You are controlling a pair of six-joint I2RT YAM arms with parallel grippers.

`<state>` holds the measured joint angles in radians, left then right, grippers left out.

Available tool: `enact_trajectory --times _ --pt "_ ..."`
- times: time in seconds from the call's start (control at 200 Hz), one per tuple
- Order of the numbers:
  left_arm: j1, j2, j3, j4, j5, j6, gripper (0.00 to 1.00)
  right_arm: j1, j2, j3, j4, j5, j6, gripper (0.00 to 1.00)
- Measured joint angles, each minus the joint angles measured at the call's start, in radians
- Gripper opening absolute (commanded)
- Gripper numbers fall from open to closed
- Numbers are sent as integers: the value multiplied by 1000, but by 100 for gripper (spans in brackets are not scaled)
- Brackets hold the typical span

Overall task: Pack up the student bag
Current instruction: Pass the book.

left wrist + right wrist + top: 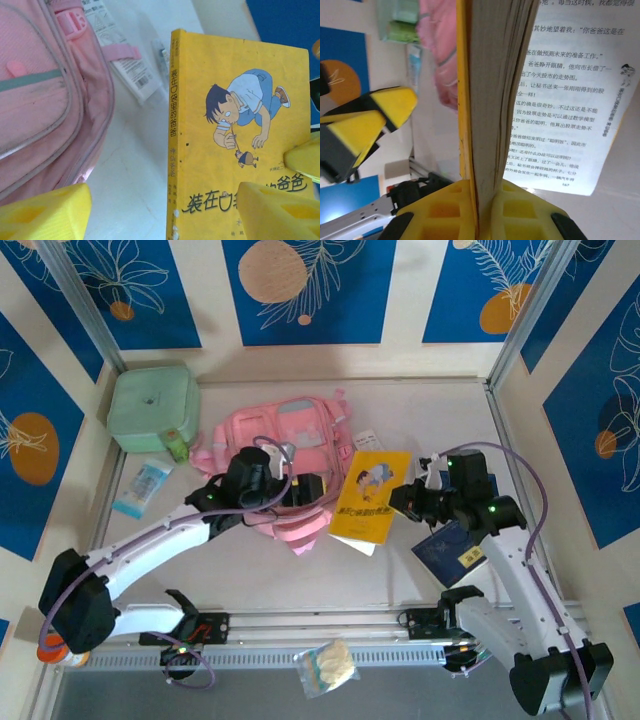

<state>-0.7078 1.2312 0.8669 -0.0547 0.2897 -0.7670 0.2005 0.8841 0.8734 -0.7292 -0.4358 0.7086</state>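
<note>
Top external view: the pink bag (285,435) lies flat in the middle of the desk toward its far edge, straps spilling off its near side. A yellow book (372,495) stands tilted just beside the bag's right side, with the right gripper (400,498) on the book's right edge. The left gripper (320,490) sits over the bag's near right corner, close to the book's spine.

A mint-green case (152,408) rests in the far left corner, and a tissue packet (142,488) lies near the left edge. A dark blue booklet (450,552) lies under the right arm, and a clear plastic pouch (327,667) sits at the near edge.

In the left wrist view, the left gripper's yellow fingers (45,215) are spread wide, one before the bag (40,100) and the other in front of the book's cover (240,150), neither clamping it.

In the right wrist view, the right gripper's fingers (445,210) are pressed together on the book's (490,75) edge, pinching cover and pages, with one printed page fanned out to the side.
</note>
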Motion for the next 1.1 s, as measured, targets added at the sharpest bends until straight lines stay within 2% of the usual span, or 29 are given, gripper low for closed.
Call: enact_trajectory --times 0.195,0.37,0.535,0.62,0.955,1.1 --pt "68 -5 -39 99 108 -58 79 18 82 58 126 -97 3 0" --pt "76 -3 -42 198 172 -97 79 60 161 93 230 -138 6 0" --pt "76 18 -42 264 208 -126 75 74 207 96 315 -167 24 0" --pt "76 23 -42 280 213 -139 70 76 227 96 346 -172 29 0" --pt "87 23 -42 305 215 -172 40 72 299 96 400 -198 16 0" --pt "89 23 -42 305 216 -171 21 80 323 97 426 -220 5 1"
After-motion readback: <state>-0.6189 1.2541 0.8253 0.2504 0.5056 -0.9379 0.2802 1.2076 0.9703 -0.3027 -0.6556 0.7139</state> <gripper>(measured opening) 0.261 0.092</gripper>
